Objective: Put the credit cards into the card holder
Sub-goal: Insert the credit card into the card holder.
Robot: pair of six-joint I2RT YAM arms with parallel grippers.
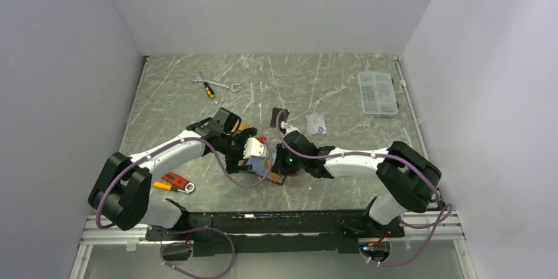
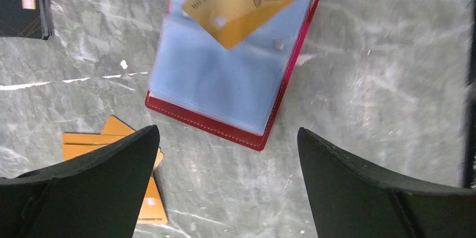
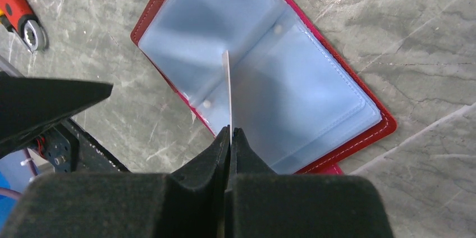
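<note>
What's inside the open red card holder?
Inside the card holder lie clear plastic sleeves, with no card seen in them. The right end effector pinches an orange credit card over them, hiding part of the sleeves.

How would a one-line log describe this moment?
left end effector: open, empty | right end effector: shut on orange card, held over open card holder

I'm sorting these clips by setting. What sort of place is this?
Probably a robot lab test cell: plain white walls box in a marbled table, two arms sit bolted to a frame at its near edge, and a wrench and parts box lie about.
</note>
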